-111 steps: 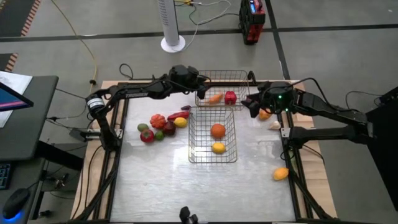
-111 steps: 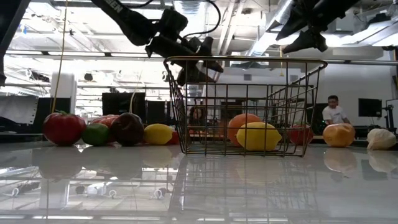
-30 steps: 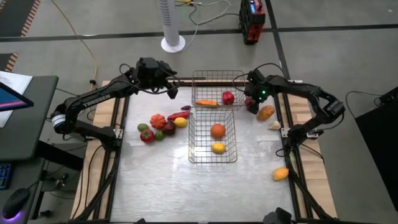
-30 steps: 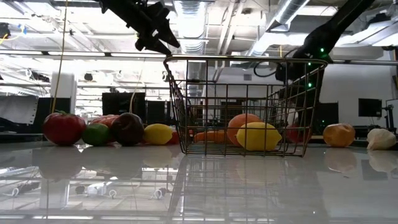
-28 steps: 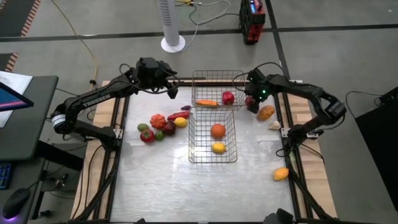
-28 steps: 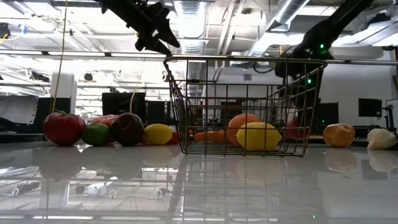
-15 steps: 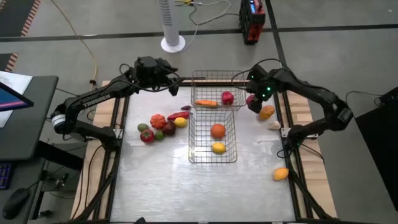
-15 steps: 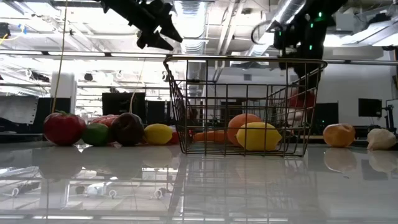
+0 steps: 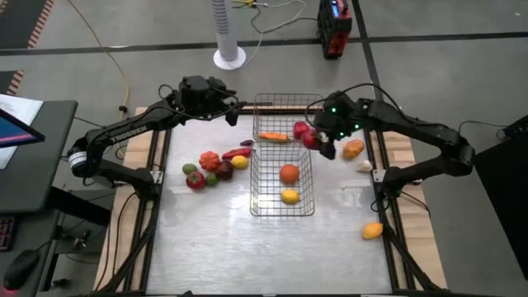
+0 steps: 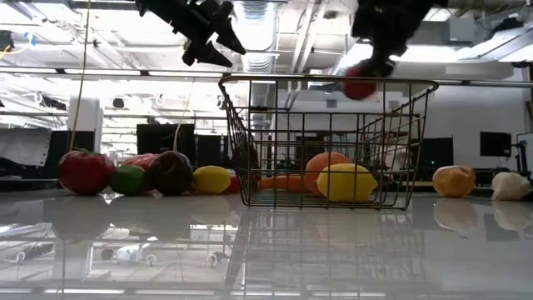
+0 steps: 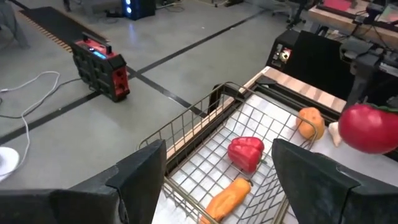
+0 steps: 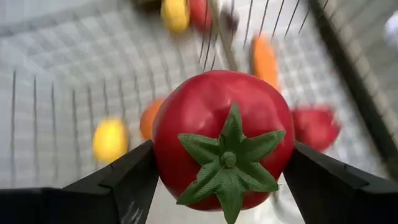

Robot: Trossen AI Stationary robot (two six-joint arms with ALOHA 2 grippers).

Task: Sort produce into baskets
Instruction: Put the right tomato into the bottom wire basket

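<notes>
My right gripper point(image 9: 318, 142) is shut on a red tomato point(image 12: 224, 134) with a green calyx, high above the baskets' right side; the tomato also shows in the low view point(image 10: 360, 83). The far wire basket point(image 9: 289, 106) holds an orange carrot point(image 9: 274, 136) and a red pepper point(image 9: 301, 129). The near wire basket point(image 9: 260, 186) holds an orange point(image 9: 289, 172) and a lemon point(image 9: 289, 195). My left gripper point(image 9: 231, 115) is open and empty, raised left of the far basket. My right gripper pinches the tomato's two opposite sides point(image 12: 163, 155) between its two fingers point(image 12: 124, 183), with the calyx facing the wrist. The fingers come from above, slanting down from the table's right. The tomato is lifted clear, above the basket rims.
A pile of loose produce point(image 9: 214, 163) lies on the table left of the near basket. An orange piece point(image 9: 353, 148) and a white piece point(image 9: 364, 166) lie right of the baskets, and another orange piece point(image 9: 372, 230) lies near the right front.
My right gripper has lifted the tomato off the table beside the orange piece, raised it above the basket rims and carried it toward the table's left, over the baskets' right side.
</notes>
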